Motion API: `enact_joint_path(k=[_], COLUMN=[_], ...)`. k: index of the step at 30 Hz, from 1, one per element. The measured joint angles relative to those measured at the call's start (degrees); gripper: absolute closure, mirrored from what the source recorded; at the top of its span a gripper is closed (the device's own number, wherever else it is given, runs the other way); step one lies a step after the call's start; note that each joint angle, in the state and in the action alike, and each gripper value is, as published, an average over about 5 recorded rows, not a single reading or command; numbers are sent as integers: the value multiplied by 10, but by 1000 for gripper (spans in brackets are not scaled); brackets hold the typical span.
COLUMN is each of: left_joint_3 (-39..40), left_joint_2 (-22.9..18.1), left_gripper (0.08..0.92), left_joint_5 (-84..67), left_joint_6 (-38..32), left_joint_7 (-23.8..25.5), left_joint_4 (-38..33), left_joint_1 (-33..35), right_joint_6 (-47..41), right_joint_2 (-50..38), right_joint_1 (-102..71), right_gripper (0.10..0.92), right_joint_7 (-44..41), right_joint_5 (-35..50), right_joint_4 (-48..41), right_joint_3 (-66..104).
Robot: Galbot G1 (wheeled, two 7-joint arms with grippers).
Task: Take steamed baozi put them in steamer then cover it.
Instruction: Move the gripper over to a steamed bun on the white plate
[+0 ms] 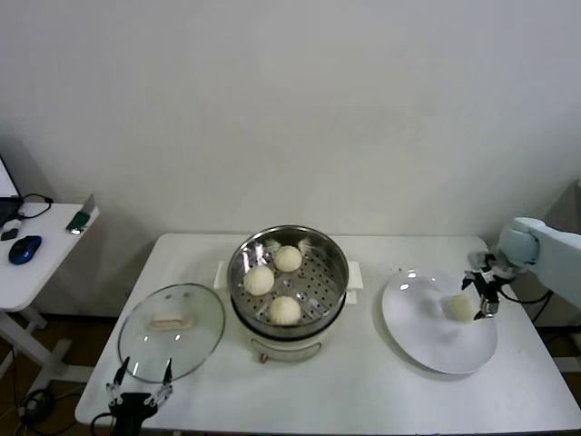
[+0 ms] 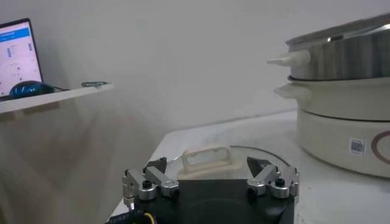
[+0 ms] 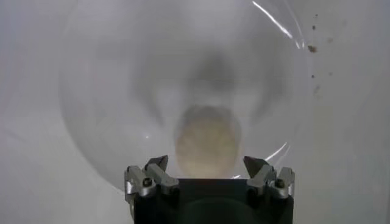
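Steel steamer (image 1: 288,283) holds three baozi already — your right hand (image 1: 482,292), fingers apart, hovers at the last baozi (image 1: 460,308) on the plate (image 1: 413,331); close on it next, while the left hand (image 1: 138,389) waits open by the lid (image 1: 171,320).

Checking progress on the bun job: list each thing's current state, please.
Steamer: uncovered, three buns inside.
Last bun: on the plate, between the open right gripper's fingers, not gripped.
Lid: flat on the table, handle up.
Left gripper: open, at the lid's near edge.
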Motion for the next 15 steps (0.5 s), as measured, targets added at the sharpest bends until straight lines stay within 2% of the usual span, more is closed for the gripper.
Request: enact_joint_path(k=[5,12,15], left_joint_3=[0,0,0], left_joint_2=[0,0,0], left_gripper=[177,177,177], left_joint_5=[1,1,1], left_joint_6=[0,-1,-1], left_joint_7=[-1,-2,-2], left_joint_4=[-1,-1,-2], left_joint_1=[1,1,0], right_joint_6=[0,-1,-2], right_joint_2=[8,14,14], right_joint_1=[-20,-34,-37], right_gripper=[205,337,360], right_joint_7=[6,10,11], right_joint_5=[-5,-10,-10], right_joint_4=[-16,-27,-27], right_joint_3=[21,37,41])
